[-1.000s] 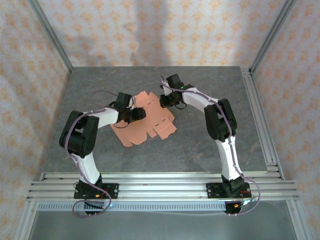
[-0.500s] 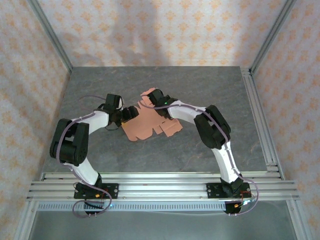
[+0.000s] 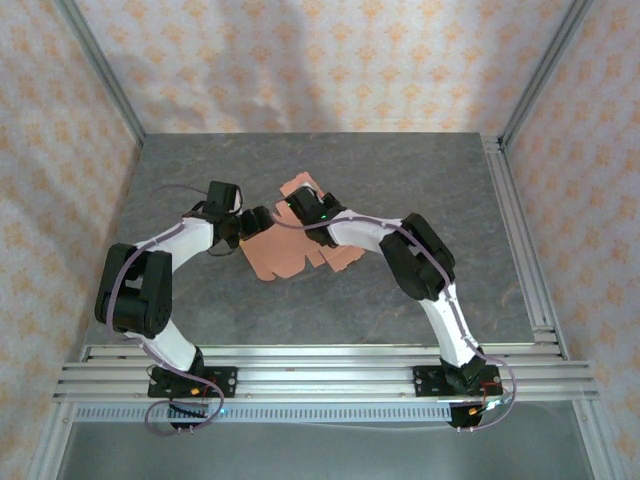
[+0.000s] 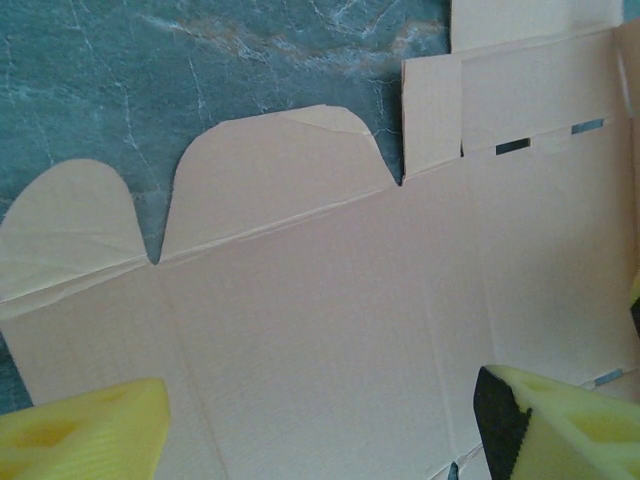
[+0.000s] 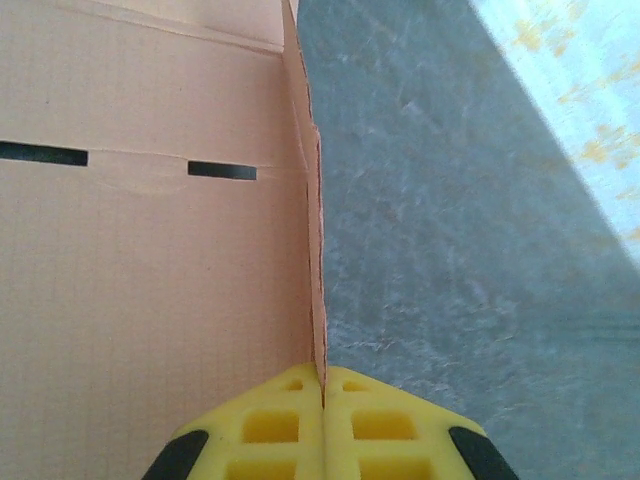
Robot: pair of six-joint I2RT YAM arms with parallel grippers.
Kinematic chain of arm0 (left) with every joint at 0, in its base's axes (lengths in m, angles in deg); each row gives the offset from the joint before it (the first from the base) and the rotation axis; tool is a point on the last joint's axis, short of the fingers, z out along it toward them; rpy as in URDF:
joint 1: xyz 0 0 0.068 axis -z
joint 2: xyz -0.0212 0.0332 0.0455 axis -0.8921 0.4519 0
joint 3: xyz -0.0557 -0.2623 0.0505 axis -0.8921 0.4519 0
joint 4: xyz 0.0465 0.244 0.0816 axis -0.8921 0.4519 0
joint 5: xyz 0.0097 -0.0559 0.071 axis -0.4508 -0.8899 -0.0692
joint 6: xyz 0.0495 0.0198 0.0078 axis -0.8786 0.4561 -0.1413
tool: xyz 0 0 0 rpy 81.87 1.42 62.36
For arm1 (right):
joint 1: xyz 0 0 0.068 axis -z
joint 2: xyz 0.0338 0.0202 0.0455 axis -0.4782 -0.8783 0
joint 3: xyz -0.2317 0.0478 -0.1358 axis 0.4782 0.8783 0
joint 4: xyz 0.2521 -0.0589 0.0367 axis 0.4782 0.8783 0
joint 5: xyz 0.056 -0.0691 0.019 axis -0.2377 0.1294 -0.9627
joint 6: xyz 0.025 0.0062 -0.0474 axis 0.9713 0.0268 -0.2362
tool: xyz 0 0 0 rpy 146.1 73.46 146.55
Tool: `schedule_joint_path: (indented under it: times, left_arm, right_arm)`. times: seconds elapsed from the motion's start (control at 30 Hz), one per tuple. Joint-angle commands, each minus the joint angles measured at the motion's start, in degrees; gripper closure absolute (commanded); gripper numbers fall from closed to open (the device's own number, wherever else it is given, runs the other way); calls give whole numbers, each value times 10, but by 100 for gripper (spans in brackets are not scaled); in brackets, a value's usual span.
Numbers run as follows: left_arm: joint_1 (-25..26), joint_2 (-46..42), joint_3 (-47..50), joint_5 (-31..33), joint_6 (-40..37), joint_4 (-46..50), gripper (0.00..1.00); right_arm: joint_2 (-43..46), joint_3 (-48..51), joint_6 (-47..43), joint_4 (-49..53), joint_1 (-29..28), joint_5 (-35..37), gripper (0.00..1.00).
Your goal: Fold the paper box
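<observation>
Since a second ago the right gripper [image 5: 322, 398] has turned almost on the spot, with the paper box [image 3: 292, 256] just left of centre on the table [image 3: 420, 190]. It is clamped tight on a side flap [image 5: 313, 200], which stands upright. The left gripper [image 4: 318, 425] has spread wide and grips nothing, poised over the flat panel. Judging by the sheet, folding has barely begun.
</observation>
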Motion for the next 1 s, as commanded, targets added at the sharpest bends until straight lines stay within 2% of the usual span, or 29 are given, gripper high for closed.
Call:
schedule_joint_path:
  times: [0.0,0.13,0.23,0.3,0.4,0.5,0.67,0.77,0.87,0.97]
  left_arm:
    - [-3,-24,4,-18,20,-17,19]
    - [-3,-17,22,-42,57,-76,19]
    - [-3,-18,31,-38,65,-95,19]
    - [-3,-16,30,-35,60,-90,19]
    - [-3,-10,19,-35,49,-72,19]
    - [-3,-9,11,-38,45,-64,19]
    - [-3,-6,3,-26,50,-61,19]
    - [-2,-3,-3,-21,48,-54,19]
    - [-1,-3,-5,-17,44,-48,19]
    - [0,0,-5,-17,44,-47,19]
  right_arm:
    - [62,26,70,33,33,-114,99]
    - [89,52,113,48,79,-253,96]
    - [94,56,131,58,105,-314,99]
    - [94,56,135,57,111,-321,100]
    - [90,56,126,52,109,-279,100]
    - [82,66,98,28,95,-203,100]
    - [61,87,-15,-30,44,-48,100]
    - [51,101,-60,-70,24,18,100]
    - [41,112,-96,-109,12,65,100]
    - [50,113,-64,-106,15,42,100]
